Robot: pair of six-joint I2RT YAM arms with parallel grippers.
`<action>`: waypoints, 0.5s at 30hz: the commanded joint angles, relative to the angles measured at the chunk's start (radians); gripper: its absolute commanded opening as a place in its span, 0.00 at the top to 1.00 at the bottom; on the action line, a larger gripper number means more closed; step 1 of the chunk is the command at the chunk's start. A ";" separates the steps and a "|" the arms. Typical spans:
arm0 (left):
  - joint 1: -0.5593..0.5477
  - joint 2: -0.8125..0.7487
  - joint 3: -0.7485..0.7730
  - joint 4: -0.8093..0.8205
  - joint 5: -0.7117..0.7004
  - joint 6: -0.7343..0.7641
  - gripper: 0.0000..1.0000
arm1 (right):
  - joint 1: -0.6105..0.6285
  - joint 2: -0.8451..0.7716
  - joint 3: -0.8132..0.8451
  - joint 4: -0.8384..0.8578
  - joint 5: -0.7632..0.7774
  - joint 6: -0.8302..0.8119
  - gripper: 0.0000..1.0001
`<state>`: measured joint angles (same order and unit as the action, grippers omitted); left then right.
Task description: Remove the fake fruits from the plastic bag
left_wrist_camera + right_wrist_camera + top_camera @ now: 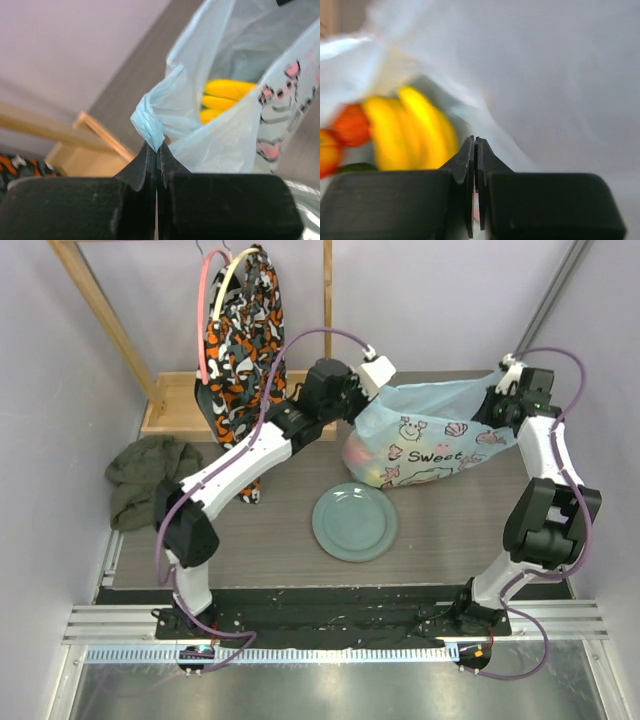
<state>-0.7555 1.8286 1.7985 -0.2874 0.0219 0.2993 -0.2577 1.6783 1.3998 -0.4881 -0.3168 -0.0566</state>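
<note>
Top external view has us holding the plastic bag (430, 435) stretched between both arms over the far half of the tabletop (250, 550), right of centre. Our left hand (377, 380) grips the bag's left handle, and our right hand (498, 392) reaches into its open mouth at the right end near the far right corner. The bag's mouth runs between the two hands. Its heavier left part sags low, just beyond a grey-green plate (354, 522) that sits near the middle of the tabletop. We can make out the fake fruits (365, 465) as a yellow and reddish mass through the film in that sagging part.

From the left wrist, our left hand (156, 148) is closed, and a twisted light-blue strip of the plastic bag (225, 140) is pinched at its tips. Beyond the pinch the bag gapes, and the banana bunch (225, 97) lies inside.

From the right wrist, our right hand (474, 142) is pressed almost together against the film of the plastic bag (545, 75). The picture is blurred, but the banana bunch (405, 130) shows inside with a red-orange fruit (350, 125) just left of it.

At the far left corner an orange-black-white patterned cloth (245, 330) hangs on a wooden rack (100, 300). A dark green cloth (145, 475) lies crumpled at the left edge.
</note>
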 commanded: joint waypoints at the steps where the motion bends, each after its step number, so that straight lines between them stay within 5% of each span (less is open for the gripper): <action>1: 0.031 0.118 0.256 0.114 0.003 0.060 1.00 | -0.009 -0.046 0.146 0.071 -0.206 0.098 0.96; 4: 0.035 0.234 0.494 0.051 0.044 0.021 1.00 | -0.008 -0.118 0.081 0.060 -0.296 0.095 0.96; 7: 0.035 0.250 0.540 -0.047 0.099 -0.029 1.00 | 0.011 -0.213 -0.069 0.010 -0.292 0.064 0.94; 10: 0.035 0.125 0.297 -0.090 0.212 -0.063 1.00 | 0.018 -0.294 -0.269 -0.029 -0.259 0.031 0.85; 11: 0.033 0.088 0.227 -0.107 0.292 -0.063 1.00 | 0.023 -0.337 -0.351 -0.038 -0.214 0.028 0.72; 15: -0.005 -0.056 -0.034 -0.186 0.406 -0.086 1.00 | 0.026 -0.397 -0.481 -0.112 -0.139 0.029 0.48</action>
<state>-0.7219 1.9003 1.9297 -0.3622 0.2436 0.2543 -0.2329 1.3346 1.0138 -0.5152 -0.5289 -0.0151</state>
